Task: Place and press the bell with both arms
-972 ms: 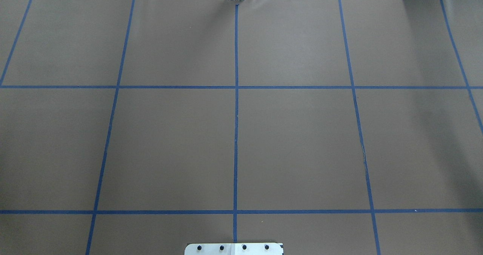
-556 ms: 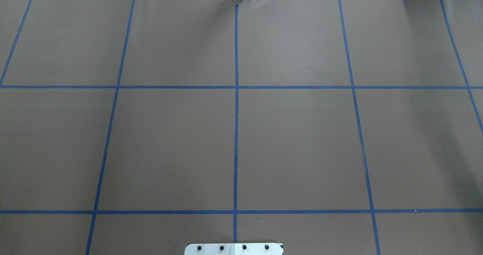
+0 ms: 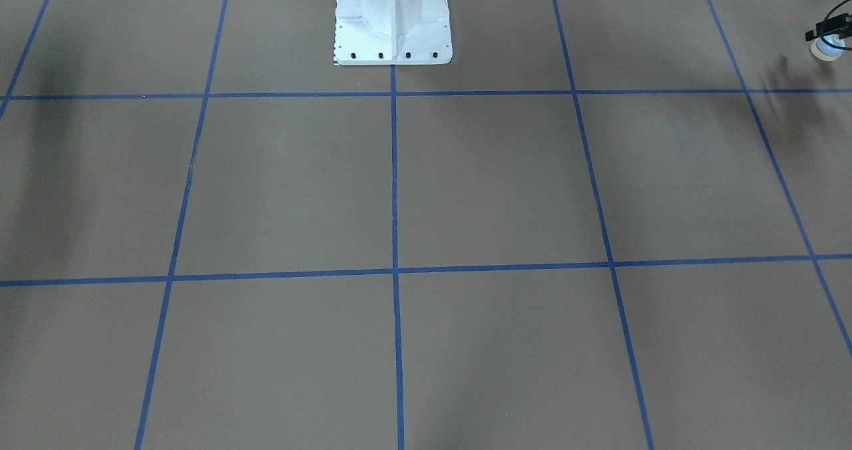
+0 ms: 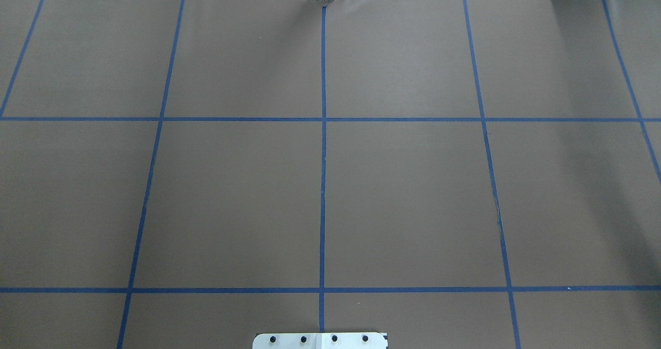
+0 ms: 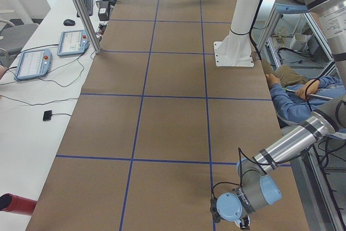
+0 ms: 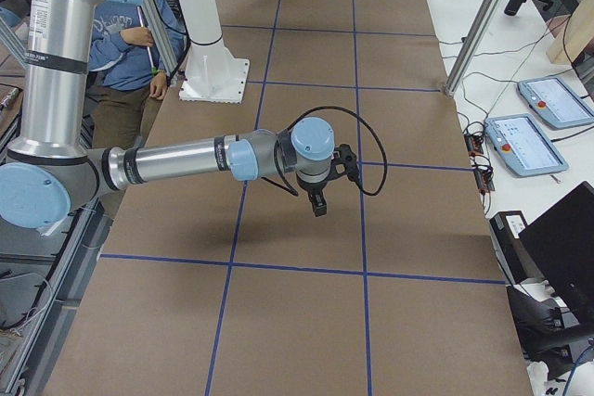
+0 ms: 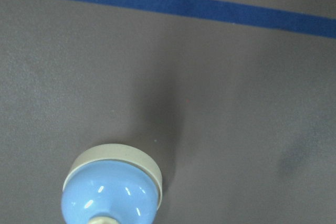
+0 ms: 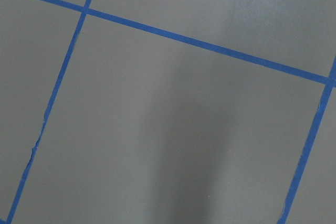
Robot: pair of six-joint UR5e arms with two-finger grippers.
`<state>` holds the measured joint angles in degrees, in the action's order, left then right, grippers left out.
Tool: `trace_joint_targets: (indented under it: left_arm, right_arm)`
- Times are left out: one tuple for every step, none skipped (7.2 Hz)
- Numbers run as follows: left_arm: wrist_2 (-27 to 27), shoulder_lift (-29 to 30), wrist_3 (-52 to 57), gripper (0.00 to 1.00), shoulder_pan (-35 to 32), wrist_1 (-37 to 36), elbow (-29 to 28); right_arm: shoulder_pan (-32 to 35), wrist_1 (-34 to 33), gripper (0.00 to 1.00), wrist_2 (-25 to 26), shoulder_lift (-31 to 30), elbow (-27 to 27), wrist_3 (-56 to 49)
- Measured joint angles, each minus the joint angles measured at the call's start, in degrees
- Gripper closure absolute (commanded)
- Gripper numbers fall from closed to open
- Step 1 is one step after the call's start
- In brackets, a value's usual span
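Light-blue glossy dome on a cream ring, that's the bell (image 7: 107, 198). It's right under my left fingers (image 3: 826, 37), way out at my left end of the counter (image 4: 232, 199), outside what the overhead cam covers. The wrist cam doesn't show the fingers themselves, but in the front view the black tips sit right on top of the bell, so I read them as open above the top/button area. The base ring rests on the brown paper. Looks upright tho.

Right fingers (image 6: 317, 203) hang well up off the counter on my right side w/ nothing visible in them. Only the side cam catches them, and they're open.

Handling, imo: small and hard, prob light, won't squash. The dome is shiny and curved, so pinching there would likely slip. Better spots are the button stem up top or the cream ring at the bottom. Catch w/ the button is it's prob sprung, so it could give or ding if squeezed wrong. It needs to go down flat on the ring somewhere inside the blue tape grid (image 4: 323, 184), so the right side can reach the button.
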<state>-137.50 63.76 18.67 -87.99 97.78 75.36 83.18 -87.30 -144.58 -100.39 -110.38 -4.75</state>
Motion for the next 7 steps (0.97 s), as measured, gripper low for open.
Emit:
trace_joint_targets:
  left_arm:
    - [0.8, 0.1, 0.5, 0.01, -1.4, -0.2, 0.6]
    - [1.2, 0.1, 0.8, 0.01, -2.2, -0.2, 1.0]
    - [1.8, 0.1, 1.3, 0.01, -2.6, -0.3, 1.1]
    - [3.4, 0.2, 2.1, 0.01, -3.4, -0.3, 1.0]
    - [5.2, 0.3, 2.5, 0.01, -4.0, -0.3, 0.7]
    - [6.0, 0.4, 2.6, 0.01, -4.3, -0.3, 0.4]
    - [6.3, 0.9, 2.4, 0.01, -4.4, -0.4, -0.3]
  right_arm:
    - [-0.1, 0.0, 0.00, 0.0, 0.0, 0.0, 0.0]
    - [-0.3, 0.0, 0.00, 0.0, -0.1, 0.0, 0.0]
    - [-0.3, 0.0, 0.00, 0.0, -0.1, 0.0, 0.0]
    - [-0.4, 0.0, 0.00, 0.0, -0.1, 0.0, 0.0]
    - [-0.4, 0.0, 0.00, 0.0, -0.1, 0.1, 0.0]
    - [-0.5, 0.0, 0.00, 0.0, -0.1, 0.1, 0.0]
    - [-0.5, 0.0, 0.00, 0.0, -0.1, 0.1, 0.0]
